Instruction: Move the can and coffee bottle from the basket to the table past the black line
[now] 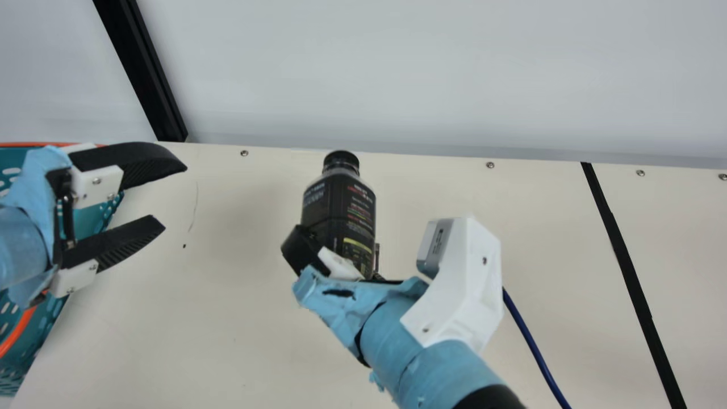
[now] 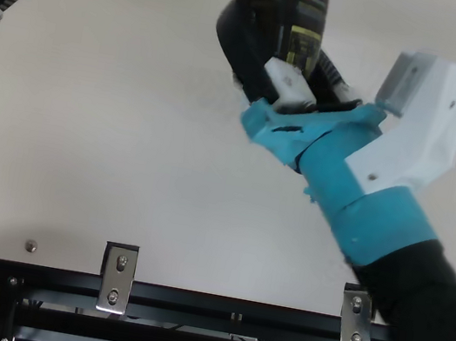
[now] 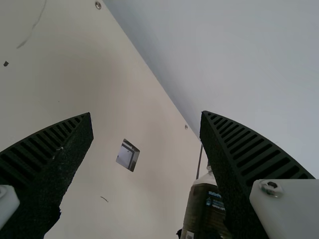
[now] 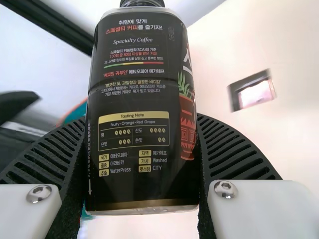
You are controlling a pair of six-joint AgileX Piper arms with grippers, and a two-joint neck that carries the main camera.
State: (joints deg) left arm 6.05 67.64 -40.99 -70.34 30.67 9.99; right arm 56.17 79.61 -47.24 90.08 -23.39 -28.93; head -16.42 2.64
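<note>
R gripper (image 1: 339, 250) clamped on coffee btl (image 1: 339, 207) (abt upright), L gripper (image 1: 175, 197) wide open, empty

"Specialty Coffee" and "Tasting Note" on the coffee bottle (image 4: 142, 109), main-view print seemingly blurred

L tool (image 1: 175, 196) w/ fingers wide apart, R tool (image 1: 338, 250) clamped, R arm (image 1: 417, 355) slanted inward

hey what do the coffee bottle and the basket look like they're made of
Coffee bottle: probably clear plastic under a smooth, printed black sleeve, since a see-through strip shows at its base; glass isn't ruled out.
Basket: likely smooth molded plastic, going by the teal wall's regular slots.
</note>
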